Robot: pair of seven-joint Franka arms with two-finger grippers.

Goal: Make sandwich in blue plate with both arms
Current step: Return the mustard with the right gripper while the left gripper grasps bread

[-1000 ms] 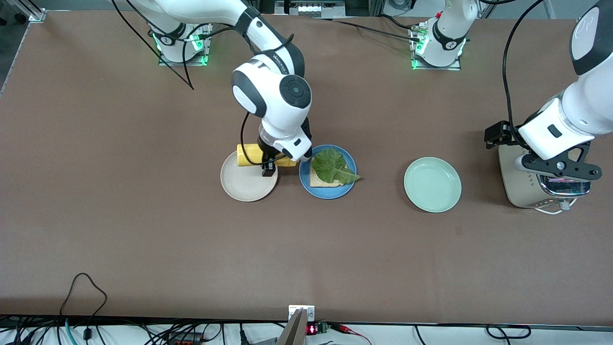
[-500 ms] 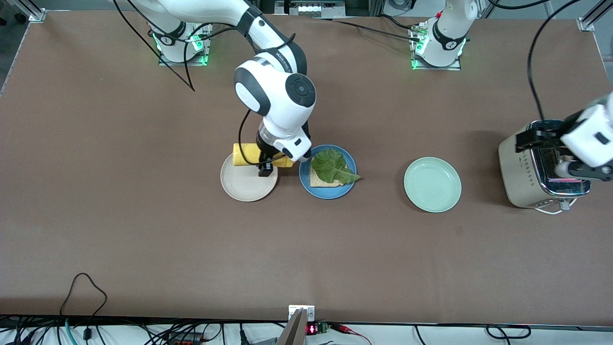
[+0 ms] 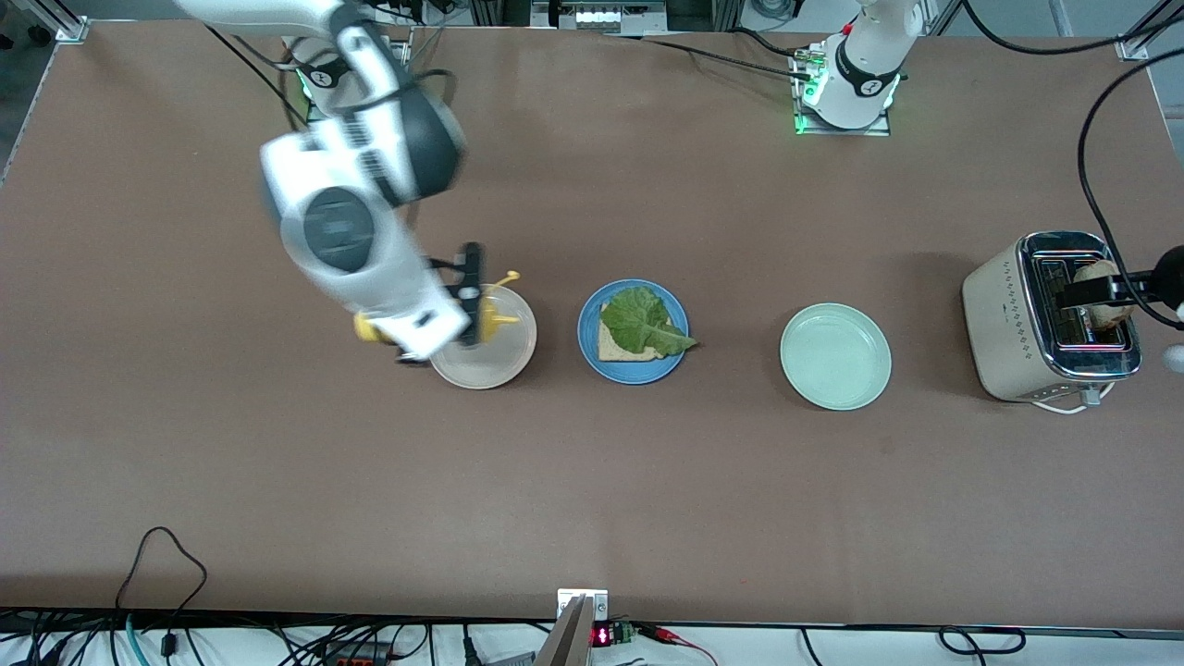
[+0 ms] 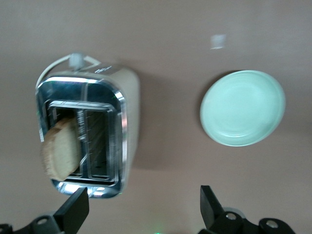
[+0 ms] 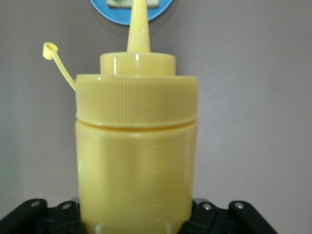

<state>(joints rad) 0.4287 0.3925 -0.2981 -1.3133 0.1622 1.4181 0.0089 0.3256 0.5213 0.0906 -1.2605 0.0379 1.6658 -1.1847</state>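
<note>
Mustard bottle [image 5: 136,146] has just swung up off the cream plate [image 3: 504,365], clamped in the right gripper [image 3: 444,314], nozzle toward the blue plate [image 3: 592,314], where bread [image 3: 612,349] and lettuce [image 3: 643,319] wait. The left gripper [image 4: 144,207] has pulled back over the toaster [image 3: 1004,324], fingers wide apart and empty above the slice [image 4: 61,148] poking out. The top slice looks next.

Blue plate [image 3: 592,356] with bread, lettuce [image 3: 643,319], toaster [image 3: 1004,324] nearby

Front camera looked down across counter [image 3: 592,481] at my bases. My left wrist camera faced down over toaster [image 4: 87,131], shared with front; right wrist camera sat close on yellow bottle [image 5: 136,156].
</note>
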